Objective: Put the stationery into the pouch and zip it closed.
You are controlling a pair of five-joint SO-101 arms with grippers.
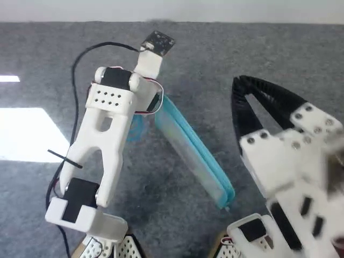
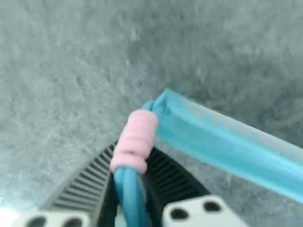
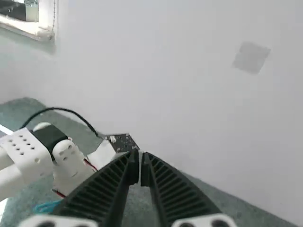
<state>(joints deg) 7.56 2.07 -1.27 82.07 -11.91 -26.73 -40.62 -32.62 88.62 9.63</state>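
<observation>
left gripper (image 2: pixel 134 158) pinches blue cord (image 2: pixel 127 191); pouch (image 2: pixel 227 142) attached just ahead.

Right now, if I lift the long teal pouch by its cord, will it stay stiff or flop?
Probably stiff: the long translucent teal pouch shows a straight edge, no sagging. It would likely swing or twist, since the left gripper pinches only the thin blue cord with a pink sleeve at one end.
</observation>
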